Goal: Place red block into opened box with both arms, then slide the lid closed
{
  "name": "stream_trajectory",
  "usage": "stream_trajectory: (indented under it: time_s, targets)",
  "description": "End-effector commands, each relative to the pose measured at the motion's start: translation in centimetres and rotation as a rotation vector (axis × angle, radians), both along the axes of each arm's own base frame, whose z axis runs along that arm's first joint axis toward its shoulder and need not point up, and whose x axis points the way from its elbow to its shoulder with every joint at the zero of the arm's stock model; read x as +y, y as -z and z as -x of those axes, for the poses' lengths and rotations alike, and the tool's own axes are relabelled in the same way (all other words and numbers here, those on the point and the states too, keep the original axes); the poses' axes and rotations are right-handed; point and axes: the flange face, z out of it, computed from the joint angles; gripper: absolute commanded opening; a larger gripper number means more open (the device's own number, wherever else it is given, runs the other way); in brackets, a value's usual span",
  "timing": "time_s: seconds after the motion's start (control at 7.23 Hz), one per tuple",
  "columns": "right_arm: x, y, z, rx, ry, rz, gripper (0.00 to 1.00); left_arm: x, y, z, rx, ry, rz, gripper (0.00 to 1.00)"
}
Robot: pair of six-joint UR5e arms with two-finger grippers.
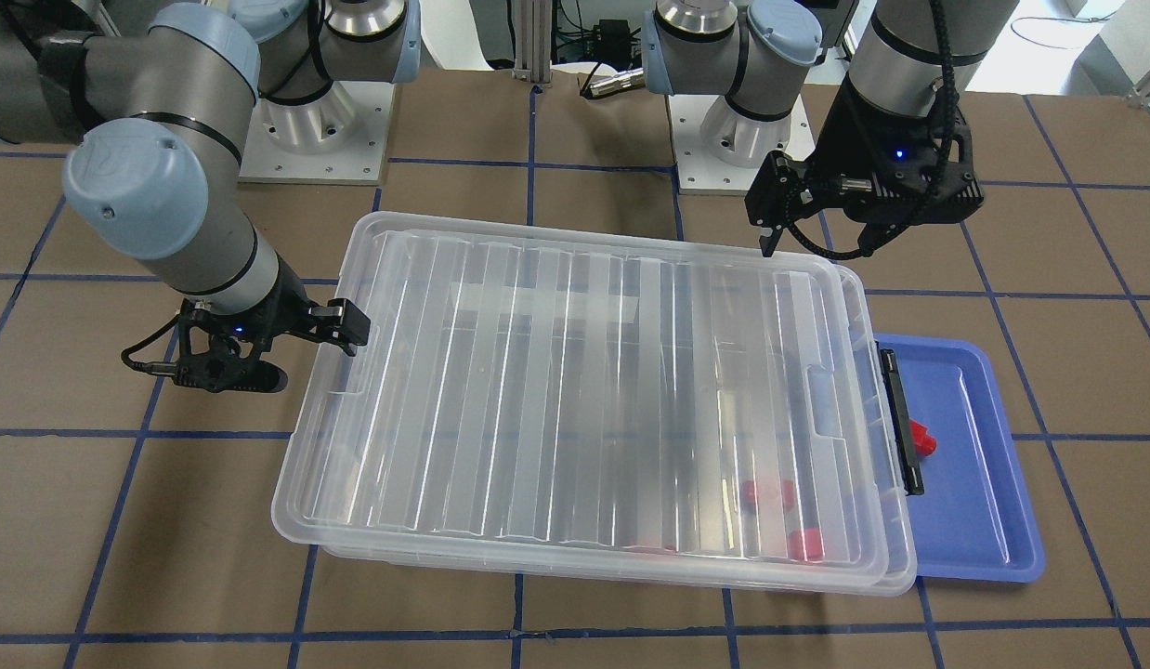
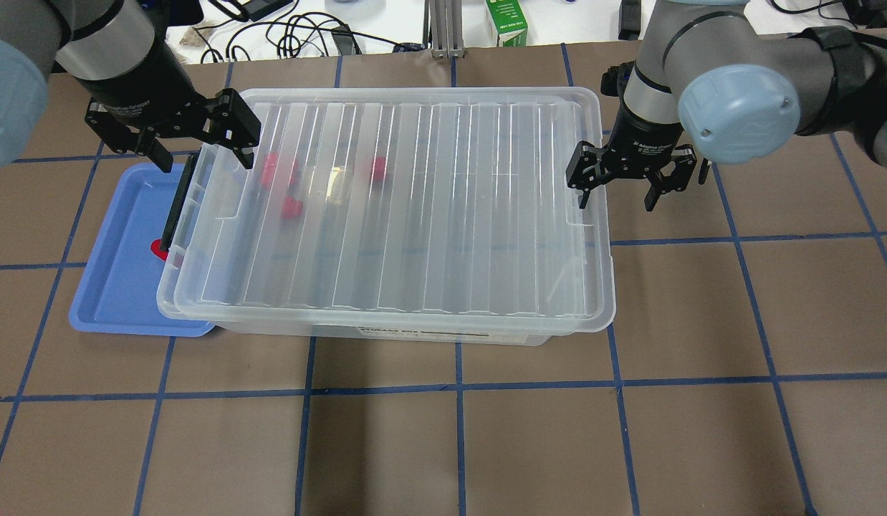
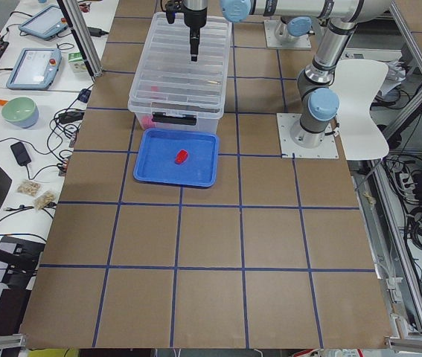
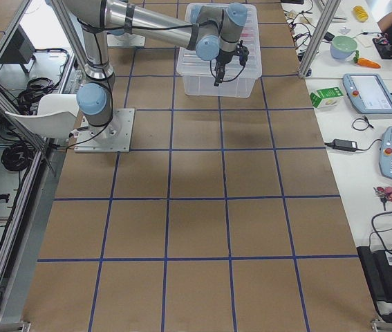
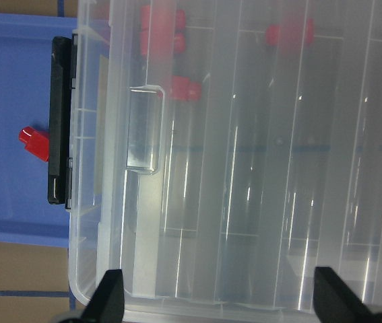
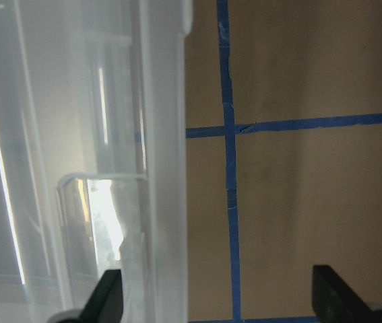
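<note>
The ribbed clear lid (image 2: 393,208) lies over almost all of the box (image 2: 415,331), leaving only a narrow strip bare at the end with the black latch bar (image 2: 175,208). Through the lid I see red blocks (image 2: 279,168) inside the box. One red block (image 1: 923,439) lies on the blue tray (image 1: 984,483) just past the latch. My left gripper (image 2: 193,136) hovers open over the latch end, with the lid's handle recess (image 5: 143,128) below it. My right gripper (image 2: 619,190) hangs open beside the opposite short end, straddling the lid's edge (image 6: 164,168). Neither holds anything.
The blue tray (image 2: 114,287) is partly tucked under the box's latch end. A green carton (image 2: 506,21) and cables lie beyond the table's far edge. Brown table surface with a blue tape grid (image 2: 458,444) spreads out on the robot's near side of the box.
</note>
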Motion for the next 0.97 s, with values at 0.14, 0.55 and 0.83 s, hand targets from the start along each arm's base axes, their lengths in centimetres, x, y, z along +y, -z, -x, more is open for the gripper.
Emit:
stream_trajectory:
  time_s: [0.14,0.55,0.83]
  targets:
    - [-0.5,0.7,0.7,0.015,-0.005,-0.004,1.0,0.0,0.0,0.0,0.0,0.0,0.0,1.0]
    - [-0.8,0.3,1.4,0.057,-0.008,0.005,1.0,0.0,0.0,0.0,0.0,0.0,0.0,1.0]
    - [-1.1,-0.2,3.1,0.1,-0.002,0.008,1.0,0.0,0.0,0.0,0.0,0.0,0.0,1.0]
